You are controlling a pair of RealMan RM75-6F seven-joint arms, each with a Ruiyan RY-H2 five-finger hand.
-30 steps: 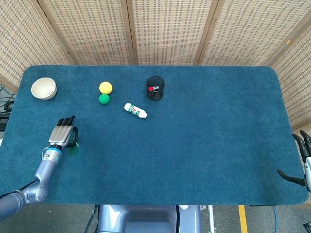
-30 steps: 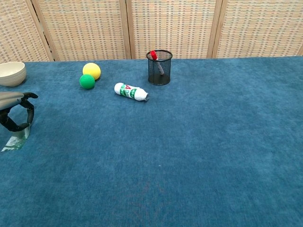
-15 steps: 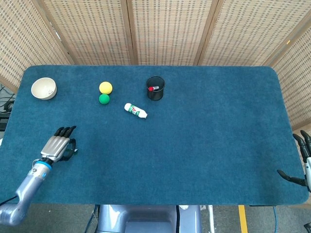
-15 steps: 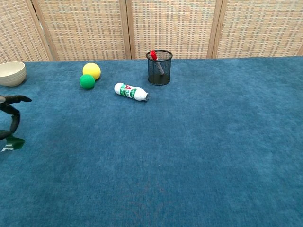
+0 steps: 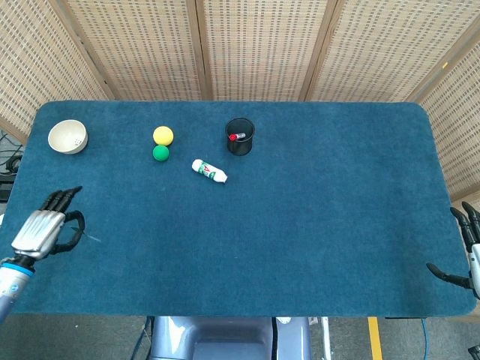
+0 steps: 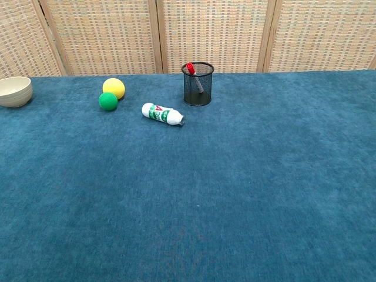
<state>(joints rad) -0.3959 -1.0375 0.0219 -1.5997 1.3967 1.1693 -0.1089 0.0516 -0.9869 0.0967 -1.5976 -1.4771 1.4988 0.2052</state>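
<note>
My left hand [image 5: 43, 229] hovers over the front left edge of the blue table [image 5: 315, 225], mostly open, fingers straight and thumb curled. A faint sliver of a thin clear greenish piece [image 5: 91, 238] shows just beside its fingertips. This hand does not appear in the chest view. At the table's front right corner my right hand [image 5: 466, 251] has its fingers spread and holds nothing. Further back lie a white bottle [image 5: 208, 170] [image 6: 162, 113] on its side, a green ball [image 5: 160, 153] [image 6: 107, 101] and a yellow ball [image 5: 163, 135] [image 6: 113, 88], all far from both hands.
A black mesh pen cup [image 5: 240, 136] [image 6: 197, 84] with a red-capped marker [image 6: 192, 71] stands at the back centre. A cream bowl [image 5: 67, 136] [image 6: 14, 91] sits at the back left. Woven screens close off the far side.
My left hand has drawn back to the left and towards the table's front edge, leaving the chest view; the greenish piece went with it. The right hand has not moved.
</note>
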